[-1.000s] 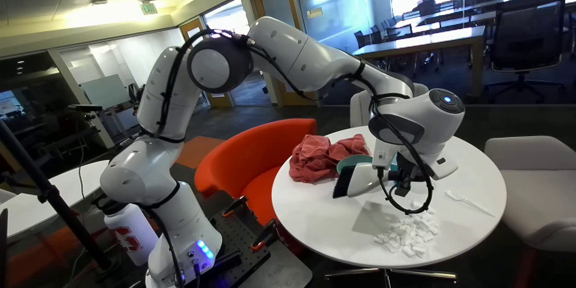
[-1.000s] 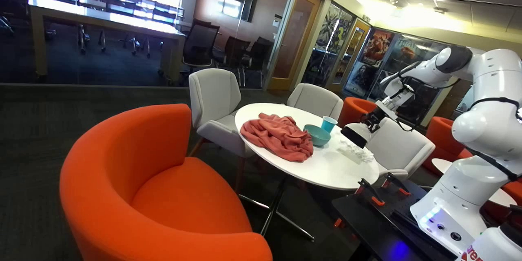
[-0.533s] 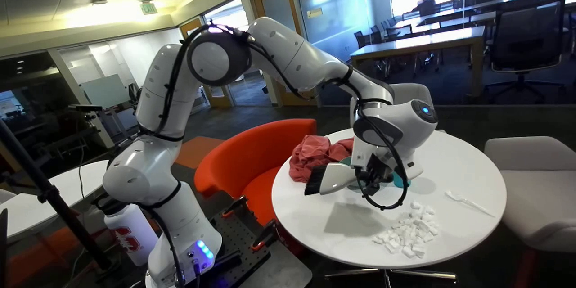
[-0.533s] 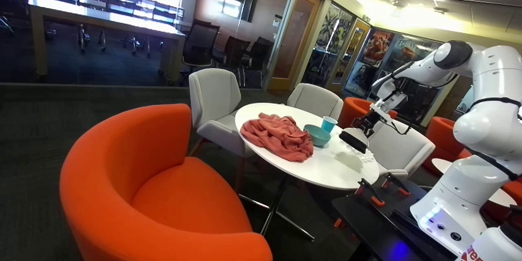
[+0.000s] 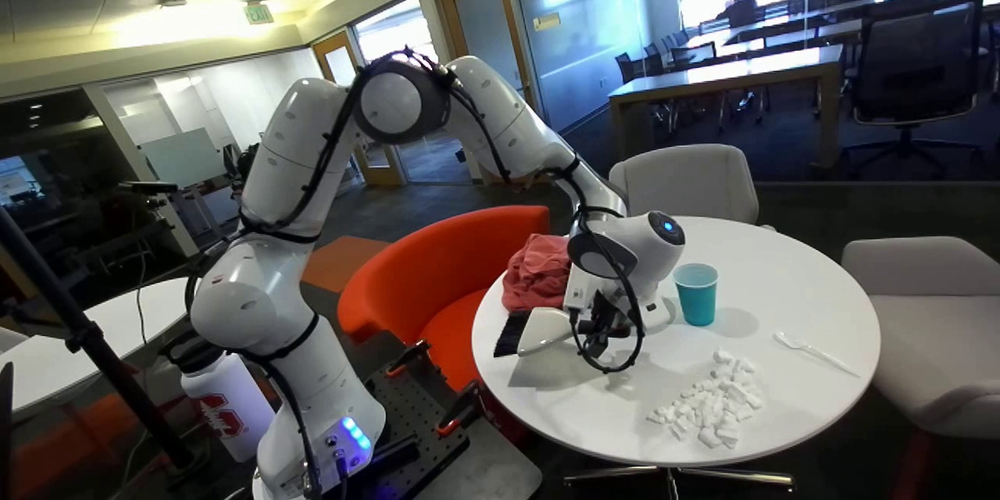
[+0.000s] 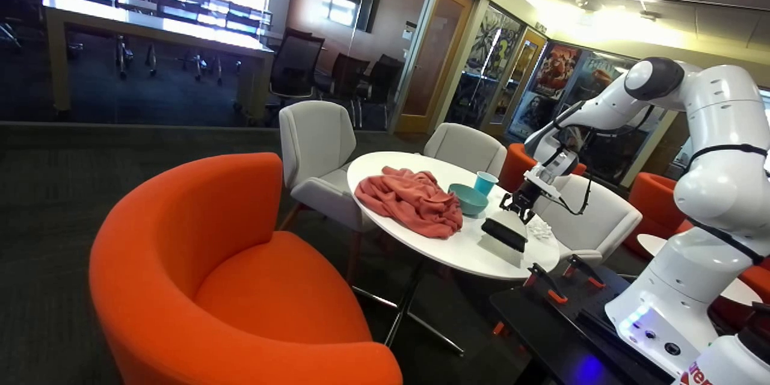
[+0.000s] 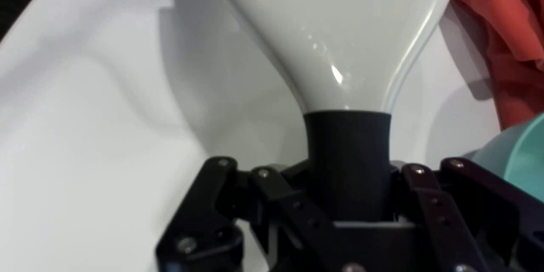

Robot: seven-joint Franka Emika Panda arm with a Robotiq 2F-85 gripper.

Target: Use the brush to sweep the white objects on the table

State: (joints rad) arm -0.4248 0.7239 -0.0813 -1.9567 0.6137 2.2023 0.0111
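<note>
Low in the wrist view, the gripper (image 7: pixel 349 178) has the brush (image 7: pixel 340 38) clamped by its black handle! Teal bowl (image 7: pixel 531 163) at the right edge, red cloth (image 7: pixel 508 34) above it, and lower right in an exterior view, white scraps (image 5: pixel 720 400) lie scattered on the table (image 5: pixel 789 273), apart from the brush.

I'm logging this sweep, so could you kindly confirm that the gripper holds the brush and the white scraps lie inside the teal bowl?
Not quite: the white scraps lie loose on the table, as an exterior view shows, not inside the teal bowl. The gripper does hold the brush.
</note>
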